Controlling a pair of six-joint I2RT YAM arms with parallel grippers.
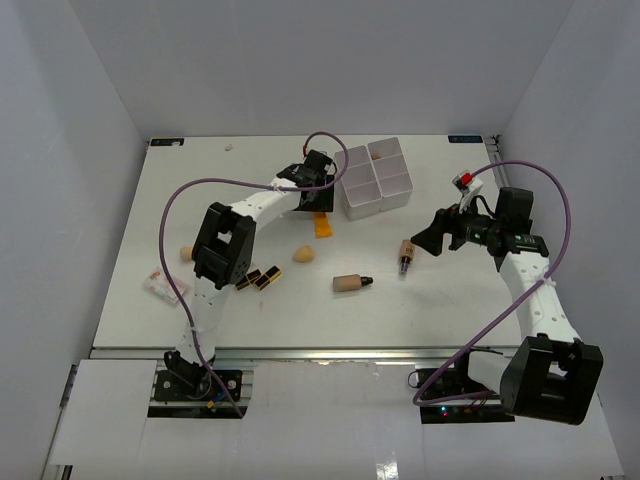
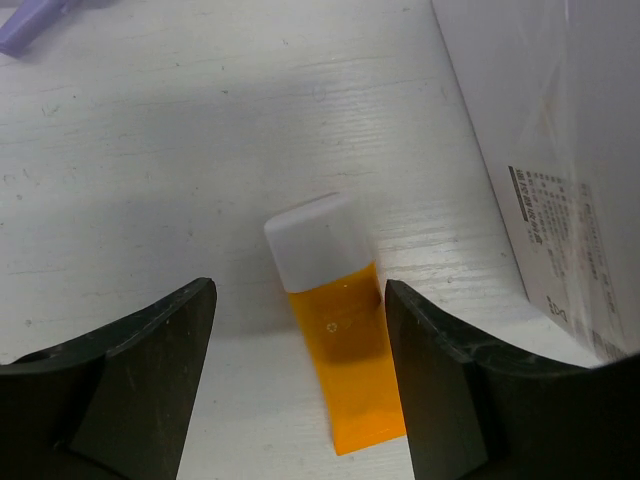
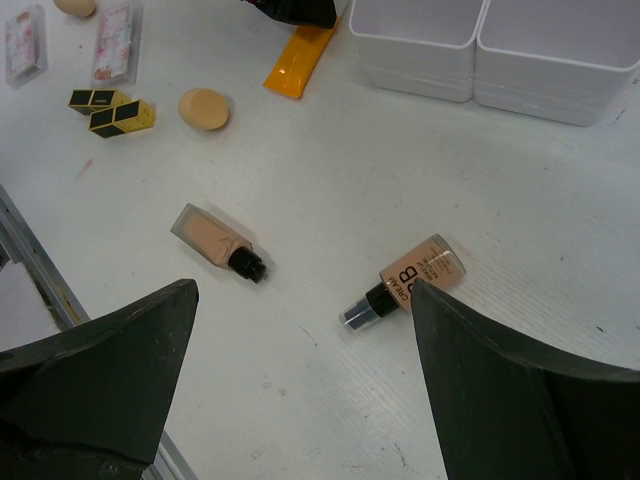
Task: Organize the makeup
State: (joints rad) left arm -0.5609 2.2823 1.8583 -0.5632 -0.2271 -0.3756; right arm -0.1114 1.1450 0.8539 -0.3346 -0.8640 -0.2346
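An orange white-capped tube (image 2: 338, 350) lies flat on the table between my left gripper's (image 2: 298, 300) open jaws, nearer the right finger; from above the gripper (image 1: 318, 205) hovers over the tube (image 1: 321, 226), beside the white box. A lilac clip (image 2: 30, 25) lies beyond. My right gripper (image 3: 303, 290) is open and empty above the table (image 1: 435, 236). A round beige bottle (image 3: 420, 272) lies by its right finger, and a square beige bottle (image 3: 210, 237) lies to the left. A peach sponge (image 3: 204, 108) and two black-gold lipsticks (image 3: 110, 110) lie farther left.
The white six-compartment box (image 1: 362, 208) stands at the back centre, its wall (image 2: 560, 150) close on my left gripper's right. A second peach sponge (image 1: 186, 252) and a clear pinkish item (image 1: 158, 285) lie at the left. Purple cables arch over both arms.
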